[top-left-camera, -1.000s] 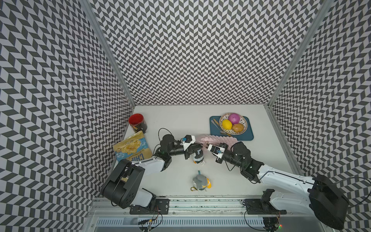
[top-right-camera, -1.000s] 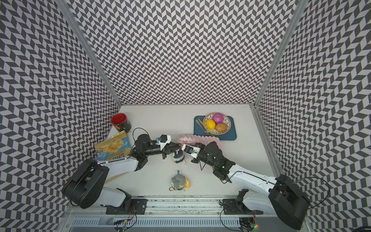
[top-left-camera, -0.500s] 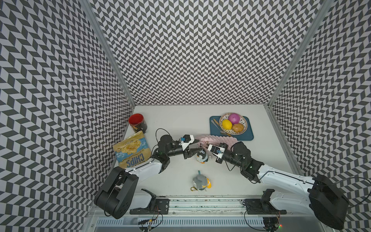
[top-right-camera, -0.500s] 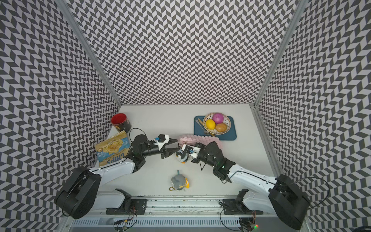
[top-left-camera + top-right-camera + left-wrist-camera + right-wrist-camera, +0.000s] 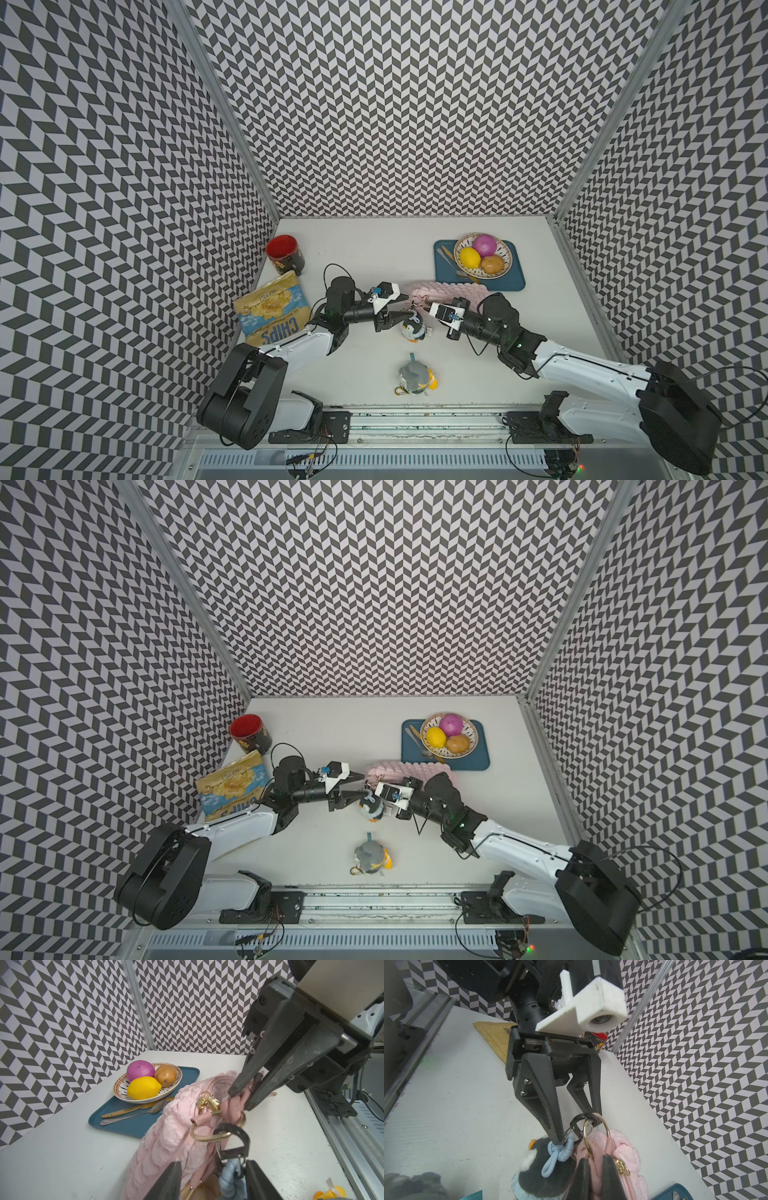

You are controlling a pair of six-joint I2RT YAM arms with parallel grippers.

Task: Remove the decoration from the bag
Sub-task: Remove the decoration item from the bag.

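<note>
Left wrist, bag (image 5: 166, 1136) (beside tray (image 5: 124, 1126)), left hand (image 5: 213, 1162) parted

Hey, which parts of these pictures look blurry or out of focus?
In both top views everything is sharp and evenly lit. In the left wrist view the bowl is crisp, the near fingers blurred. In the right wrist view the penguin toy looks soft.

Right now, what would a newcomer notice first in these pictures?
Both grippers meet mid-table at the pink bag: the right gripper pinches its strap, and the open left gripper straddles the black clip carrying a penguin charm. Behind, at the right, bright fruit fills a bowl on a blue tray.
</note>
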